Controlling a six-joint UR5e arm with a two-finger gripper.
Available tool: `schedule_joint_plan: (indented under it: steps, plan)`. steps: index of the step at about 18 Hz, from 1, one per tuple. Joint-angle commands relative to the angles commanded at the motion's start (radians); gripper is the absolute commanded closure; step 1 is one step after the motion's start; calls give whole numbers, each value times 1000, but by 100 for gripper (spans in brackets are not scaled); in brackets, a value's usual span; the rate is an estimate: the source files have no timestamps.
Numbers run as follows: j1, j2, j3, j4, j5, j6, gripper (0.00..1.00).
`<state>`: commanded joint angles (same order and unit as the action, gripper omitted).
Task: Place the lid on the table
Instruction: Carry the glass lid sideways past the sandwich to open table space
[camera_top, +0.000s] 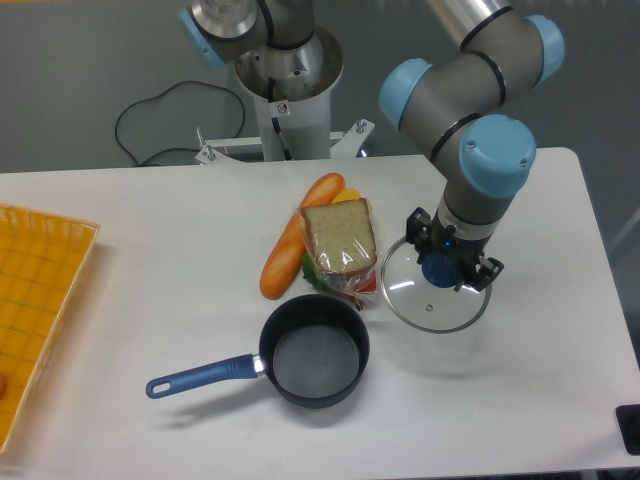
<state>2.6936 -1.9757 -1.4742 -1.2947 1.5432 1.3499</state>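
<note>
glass lid (432, 297) hangs nearly flat over the white table (520, 380), blue knob up, and being round it has no long side. our gripper (449, 273) pinches that knob. just left sit the bread (338, 238), a carrot (298, 235) and the open saucepan (314, 350) (handle pointing left), none under the lid.

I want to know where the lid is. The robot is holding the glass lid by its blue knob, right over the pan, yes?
Not quite. The gripper does hold the lid by its blue knob, but the camera view shows it to the right of the pan, over the bare table, not over the pan.
</note>
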Motion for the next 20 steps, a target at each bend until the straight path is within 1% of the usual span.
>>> schedule_joint_plan:
  steps: [4,9,13,20]
  plan:
    - [17,-15,-3,28,0,46,37]
    - [64,-51,-6,80,0,87,37]
    - [72,-74,-12,120,0,103,37]
    - [72,-107,-14,163,0,103,37]
